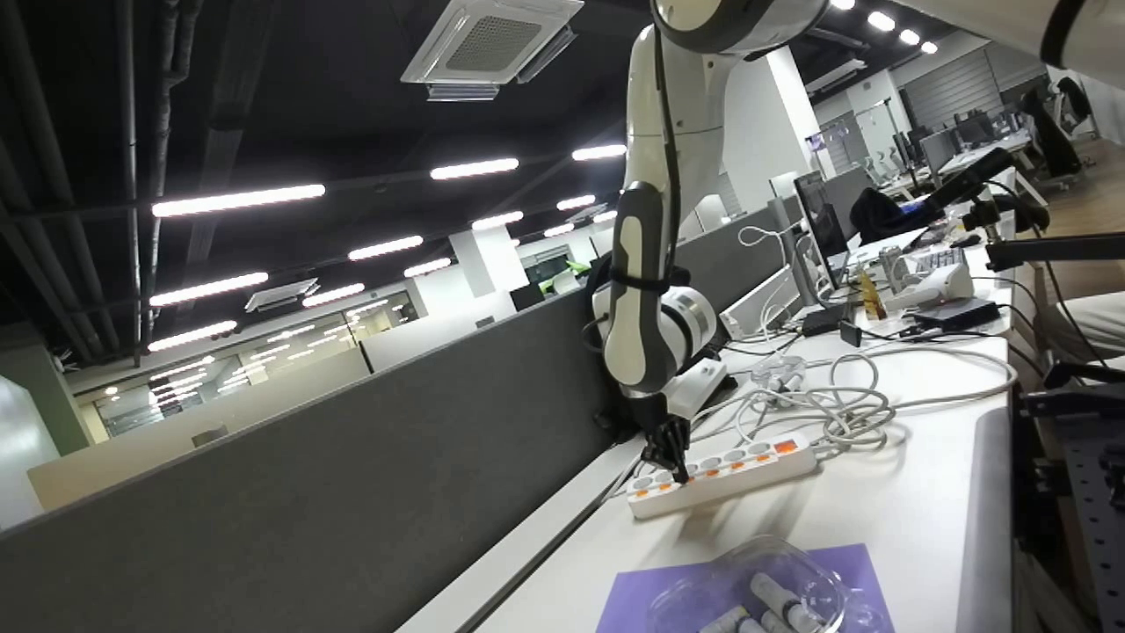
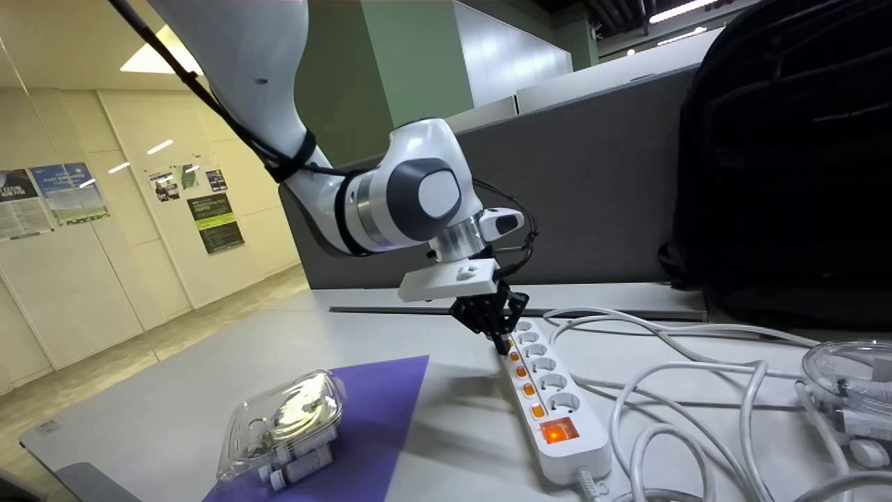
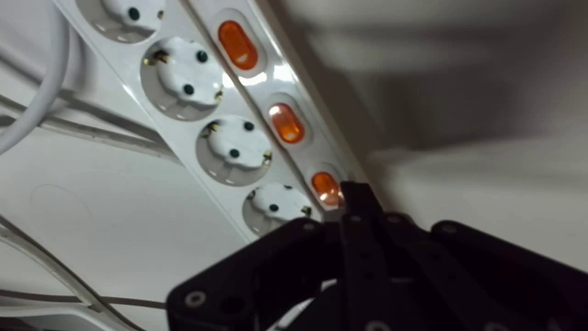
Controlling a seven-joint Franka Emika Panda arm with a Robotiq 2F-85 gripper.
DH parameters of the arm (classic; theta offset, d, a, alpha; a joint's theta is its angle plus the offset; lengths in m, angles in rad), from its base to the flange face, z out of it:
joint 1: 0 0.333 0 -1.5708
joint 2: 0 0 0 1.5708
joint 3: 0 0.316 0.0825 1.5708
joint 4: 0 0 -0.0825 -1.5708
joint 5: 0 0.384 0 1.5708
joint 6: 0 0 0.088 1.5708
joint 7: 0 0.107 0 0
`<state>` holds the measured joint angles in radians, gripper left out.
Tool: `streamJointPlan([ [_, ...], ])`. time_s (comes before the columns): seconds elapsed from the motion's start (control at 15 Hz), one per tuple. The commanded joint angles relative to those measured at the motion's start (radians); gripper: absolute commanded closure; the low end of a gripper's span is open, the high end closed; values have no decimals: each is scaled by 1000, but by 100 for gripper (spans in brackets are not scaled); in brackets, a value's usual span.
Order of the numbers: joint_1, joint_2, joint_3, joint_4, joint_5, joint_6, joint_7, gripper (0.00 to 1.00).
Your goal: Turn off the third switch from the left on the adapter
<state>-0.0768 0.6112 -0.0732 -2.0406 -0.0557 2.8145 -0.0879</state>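
Note:
The adapter is a long white power strip (image 1: 734,494) on the desk, with a row of round sockets and a row of orange switches; it also shows in an exterior view (image 2: 575,450) and in the wrist view (image 3: 257,94). My gripper (image 1: 680,479) points down at its switch row, also in an exterior view (image 2: 502,347). In the wrist view the gripper (image 3: 356,186) is shut, its fingertips together and holding nothing. The tips lie right beside an orange switch (image 3: 324,184) and hide part of it. I cannot tell whether they touch it. Other switches are hidden behind the gripper.
A larger lit orange switch (image 2: 559,431) sits at the strip's cable end. White cables (image 2: 669,369) lie coiled on the desk beside it. A purple sheet (image 2: 404,390) bears a clear plastic box (image 2: 286,418). A dark grey partition (image 1: 422,440) stands along the desk.

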Motion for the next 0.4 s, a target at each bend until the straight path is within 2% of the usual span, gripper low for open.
streamJointPlan([
  [0.0, -38, -112, 65, -99, 54, 28, -9, 100],
  [0.27, -64, -189, 114, -145, 112, -16, -31, 100],
  [0.33, -71, -200, 122, -145, 129, -43, -35, 74],
])
